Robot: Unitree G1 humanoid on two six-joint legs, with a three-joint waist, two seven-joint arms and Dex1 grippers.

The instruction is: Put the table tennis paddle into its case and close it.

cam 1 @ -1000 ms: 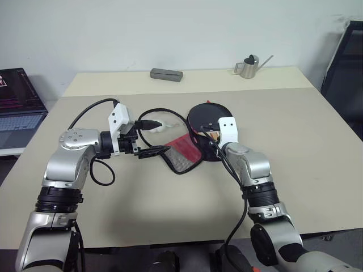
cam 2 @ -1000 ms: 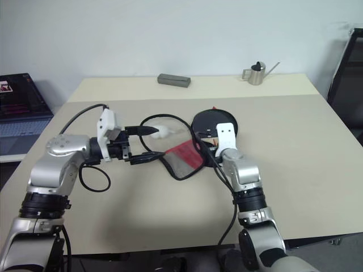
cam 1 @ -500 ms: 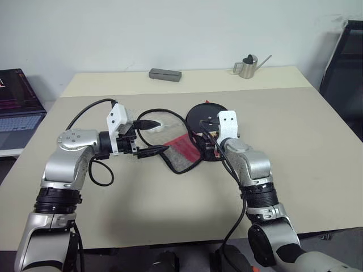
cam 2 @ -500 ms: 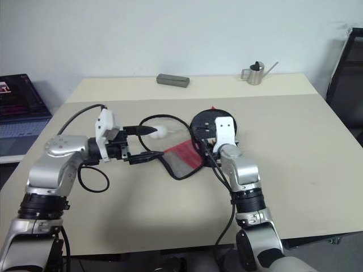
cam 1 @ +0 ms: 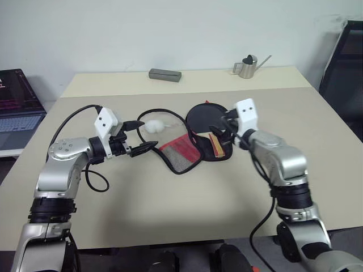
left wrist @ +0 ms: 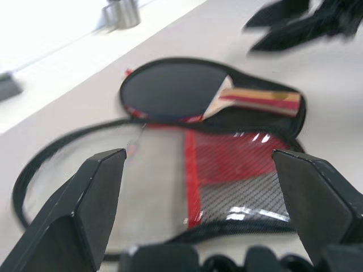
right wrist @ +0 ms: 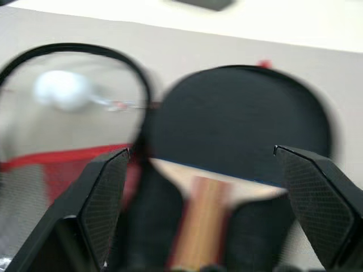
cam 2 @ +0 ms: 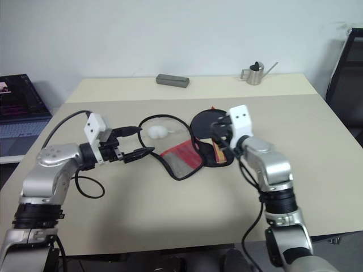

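Observation:
The table tennis paddle (cam 1: 205, 118) lies flat in the open lower half of the case (cam 1: 226, 156), black face toward the far side, striped handle (cam 1: 217, 143) toward me. The case's lid, with red panel and mesh (cam 1: 180, 153), is folded out to the left, and its zip edge loops around the white ball charm (cam 1: 154, 126). My right gripper (cam 1: 220, 123) hovers open just above the paddle's right side, holding nothing. My left gripper (cam 1: 139, 136) stands open left of the lid, clear of it. The left wrist view looks over the paddle (left wrist: 170, 90) and the lid (left wrist: 238, 175).
A grey rectangular box (cam 1: 165, 74) and a small metal watering can (cam 1: 248, 67) stand on the far table. A laptop (cam 1: 17, 113) sits off the left edge. A dark framed panel stands at the right. Bare tabletop (cam 1: 170, 204) lies in front of the case.
My right gripper has opened, let go of the paddle's handle and lifted up and to the right. My left gripper has drawn back to the left, away from the lid.

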